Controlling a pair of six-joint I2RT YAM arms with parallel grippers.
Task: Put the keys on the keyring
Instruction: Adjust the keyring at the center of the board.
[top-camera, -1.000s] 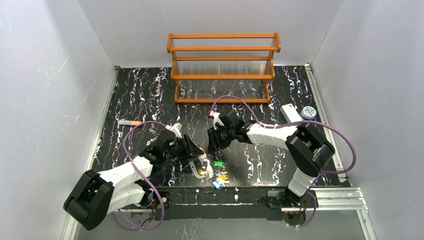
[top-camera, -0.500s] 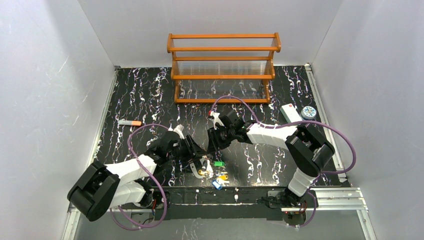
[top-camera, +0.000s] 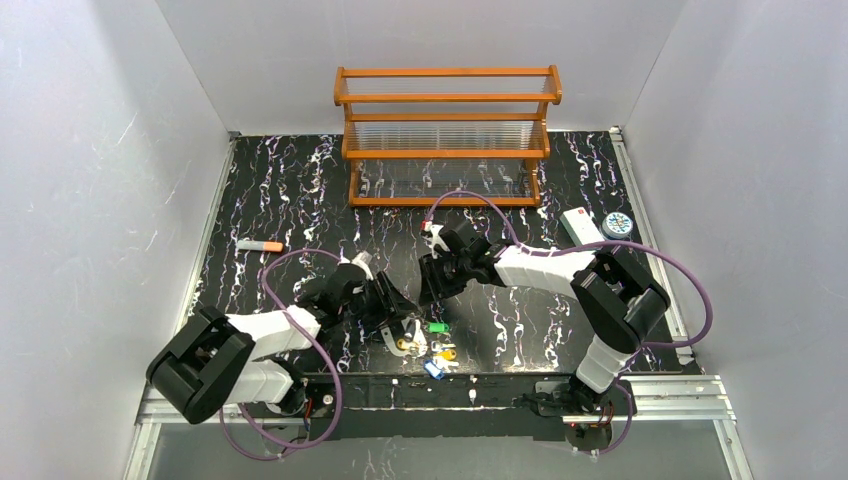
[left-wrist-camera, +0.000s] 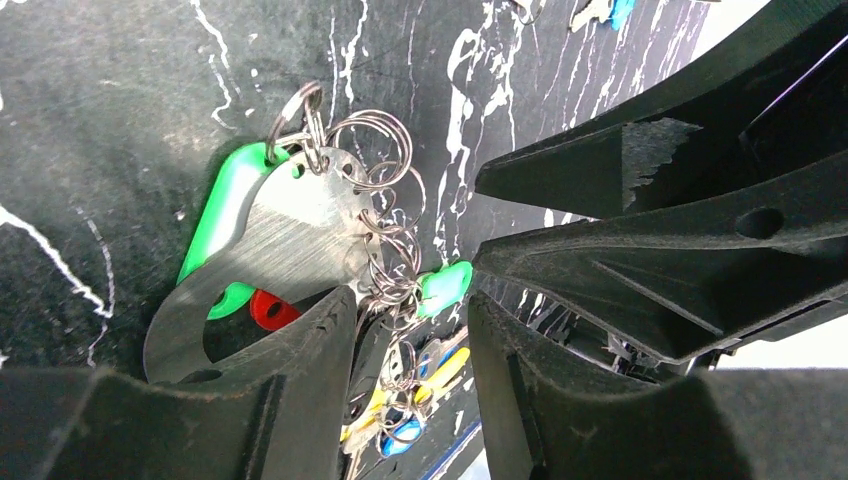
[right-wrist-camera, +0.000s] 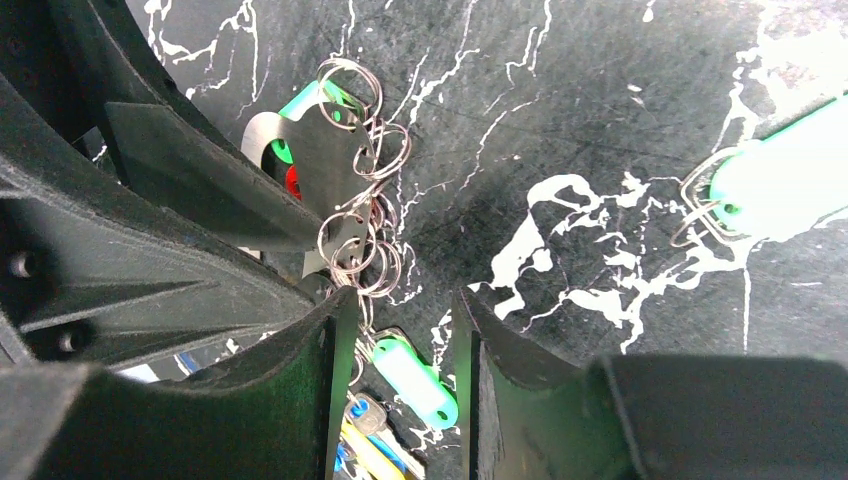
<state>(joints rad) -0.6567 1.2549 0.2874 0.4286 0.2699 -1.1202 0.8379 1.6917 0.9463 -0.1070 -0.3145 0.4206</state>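
Observation:
The keyring (left-wrist-camera: 285, 235) is a flat silver oval loop with a green tag under it, lying on the black marbled table (left-wrist-camera: 120, 120). A chain of small wire rings (left-wrist-camera: 388, 240) runs from it to the keys (left-wrist-camera: 425, 395), which have yellow, blue, red and green heads. My left gripper (left-wrist-camera: 410, 315) is open and low over them, with the ring chain and keys in the gap between its fingers. My right gripper (right-wrist-camera: 400, 305) is open just opposite, one green tag (right-wrist-camera: 415, 380) lying between its fingers and the rings (right-wrist-camera: 355, 250) beside its left fingertip. From above, both grippers (top-camera: 405, 322) (top-camera: 430, 292) meet over the key pile (top-camera: 432, 350).
Another green tag (right-wrist-camera: 770, 180) lies apart to the right, seen from above at the pile's edge (top-camera: 436, 327). A wooden rack (top-camera: 447, 135) stands at the back, an orange-tipped grey stick (top-camera: 260, 245) lies at the left, and a white box (top-camera: 580, 225) and round tin (top-camera: 617, 224) sit at the right.
My left arm has shifted a little to the right toward the keys and its jaws have widened slightly. The right arm has not moved.

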